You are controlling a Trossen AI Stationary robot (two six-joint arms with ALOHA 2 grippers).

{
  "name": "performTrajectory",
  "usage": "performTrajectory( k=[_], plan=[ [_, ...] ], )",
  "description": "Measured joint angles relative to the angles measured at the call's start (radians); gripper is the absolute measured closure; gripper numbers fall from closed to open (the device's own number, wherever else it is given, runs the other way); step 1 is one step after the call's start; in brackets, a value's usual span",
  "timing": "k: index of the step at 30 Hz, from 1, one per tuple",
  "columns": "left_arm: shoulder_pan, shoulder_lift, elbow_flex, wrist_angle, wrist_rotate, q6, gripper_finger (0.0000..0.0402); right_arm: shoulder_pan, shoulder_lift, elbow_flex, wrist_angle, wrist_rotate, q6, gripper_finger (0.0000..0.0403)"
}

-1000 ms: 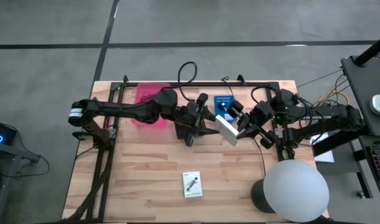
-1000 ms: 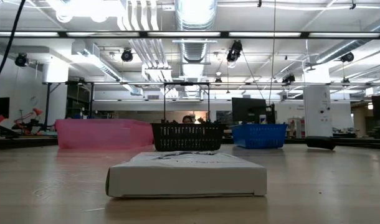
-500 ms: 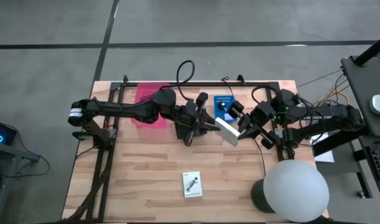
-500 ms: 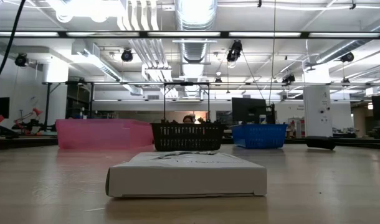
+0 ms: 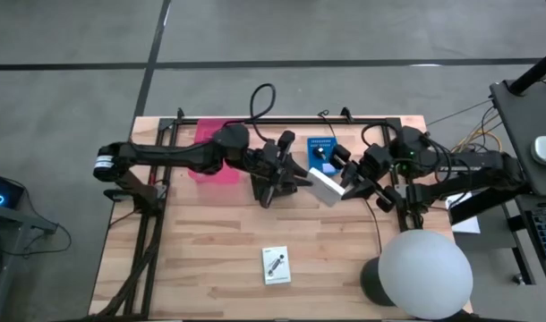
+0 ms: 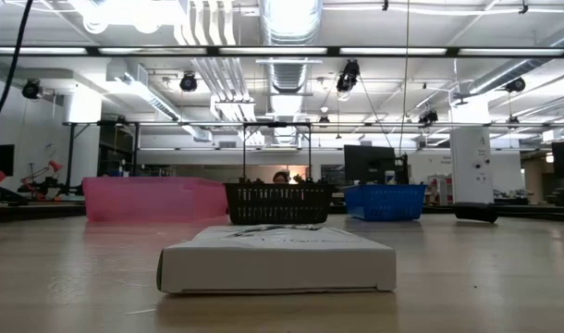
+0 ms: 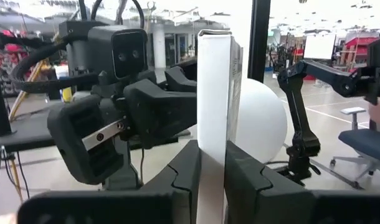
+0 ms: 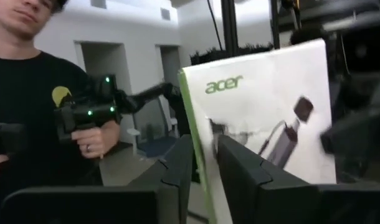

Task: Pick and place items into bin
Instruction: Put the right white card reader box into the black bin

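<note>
A white flat packet with a printed face is held in the air between both arms, above the far middle of the table. My left gripper reaches it from the table's left and my right gripper from the right; the left is shut on it and the right is opening. In the left wrist view the packet shows edge-on, with the right gripper behind it. A second white packet lies flat on the near part of the table. No pens are in view. My left gripper pinches the white packet's end nearest it between its two fingers, one on each flat face, coming level from the table's left. The packet stands on edge, lifted clear. My right gripper has the packet's opposite end, near its green edge, between its opening fingers, coming from the table's right. The packet is clear of the table.
Three bins stand along the far edge: pink, a black basket and blue. A white dome stands at the near right corner. A person holding a dark device is beyond the table.
My left gripper has closed on the packet in my right gripper. The packet has stayed almost where it was.
</note>
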Motion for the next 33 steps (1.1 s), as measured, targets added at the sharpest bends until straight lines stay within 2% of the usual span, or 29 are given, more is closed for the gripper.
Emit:
performTrajectory(
  k=[11, 18, 23, 33],
  plan=[
    [0.006, -0.083, 0.000, -0.166, -0.012, -0.002, 0.0364, -0.063, -0.029, -0.001, -0.145, -0.008, -0.004, 0.0303],
    [0.032, -0.129, 0.002, -0.487, -0.264, 0.006, 0.0364, -0.106, -0.036, -0.001, -0.388, -0.007, -0.023, 0.0310],
    [0.047, -0.120, 0.000, -0.626, -0.434, 0.000, 0.0364, -0.110, -0.034, -0.001, -0.533, -0.006, -0.058, 0.0319],
    [0.066, -0.008, -0.003, -0.892, -0.617, -0.054, 0.0364, -0.110, -0.033, -0.001, -0.587, -0.004, -0.133, 0.0332]
  ],
)
